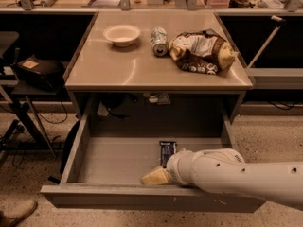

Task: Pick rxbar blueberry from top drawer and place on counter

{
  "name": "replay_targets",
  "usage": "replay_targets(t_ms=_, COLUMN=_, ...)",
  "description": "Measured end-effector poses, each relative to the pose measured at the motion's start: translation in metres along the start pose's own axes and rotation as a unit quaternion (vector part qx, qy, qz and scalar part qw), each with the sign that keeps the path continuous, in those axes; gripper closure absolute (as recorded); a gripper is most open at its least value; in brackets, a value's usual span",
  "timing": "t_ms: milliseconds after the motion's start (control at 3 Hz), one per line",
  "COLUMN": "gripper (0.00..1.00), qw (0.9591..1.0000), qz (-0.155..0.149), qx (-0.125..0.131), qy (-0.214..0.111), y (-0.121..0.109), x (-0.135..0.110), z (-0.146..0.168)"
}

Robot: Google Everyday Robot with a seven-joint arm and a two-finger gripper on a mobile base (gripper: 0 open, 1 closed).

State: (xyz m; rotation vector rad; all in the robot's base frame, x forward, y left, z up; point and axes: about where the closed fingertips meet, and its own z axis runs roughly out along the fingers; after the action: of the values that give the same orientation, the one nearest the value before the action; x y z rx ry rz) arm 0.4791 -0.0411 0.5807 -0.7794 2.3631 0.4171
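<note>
My hand (154, 176) sat low in the drawer (118, 200), close to its front wall, with the arm reaching in from the right. The bar (167, 151) lay on the drawer floor just behind my hand, right of middle. The drawer stuck out below the table (142, 72). Toward the table's back, the bowl (122, 34) stood left, the can (159, 41) beside it, and the bag (201, 52) right.

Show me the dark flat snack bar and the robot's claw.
Dark navy flat snack bar (167, 150): camera view, middle of wrapper.
Pale claw (147, 178): camera view, its tip, low inside grey metal drawer (118, 162).
</note>
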Motion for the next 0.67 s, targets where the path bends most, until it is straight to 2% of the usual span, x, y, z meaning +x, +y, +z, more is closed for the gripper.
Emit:
replay_targets(t_ms=333, gripper=0.19, qw=1.0, qz=0.0, qx=0.0, qy=0.0, y=-0.0003, x=0.0001, z=-0.0001)
replay_targets(t_ms=667, gripper=0.42, qw=1.0, qz=0.0, qx=0.0, qy=0.0, y=-0.0003, x=0.0001, z=-0.0001)
